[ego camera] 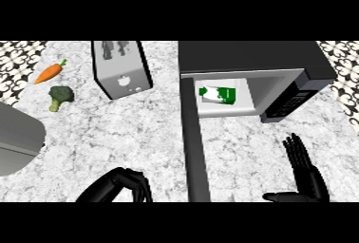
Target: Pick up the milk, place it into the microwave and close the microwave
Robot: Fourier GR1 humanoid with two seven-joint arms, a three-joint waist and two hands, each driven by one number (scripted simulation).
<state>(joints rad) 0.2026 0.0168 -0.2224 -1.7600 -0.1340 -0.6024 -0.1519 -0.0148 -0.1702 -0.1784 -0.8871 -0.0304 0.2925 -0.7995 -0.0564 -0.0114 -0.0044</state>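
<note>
Milk carton sits inside the open microwave — only the door is left to shut.

The small white-and-green milk carton [217, 94] lies on its side on the pale floor of the dark boxy microwave [252, 57], whose long dark door [193, 142] swings out across the speckled grey stone counter [126, 137]. The black right hand [303, 171] stands beside the door, fingers straight and apart, holding nothing; the black left hand [125, 186] has its fingers curled, empty. The carton looks light, stiff yet crushable, smooth-sided — best taken across its flat faces. The door likely answers to a flat push near its free end.
</note>
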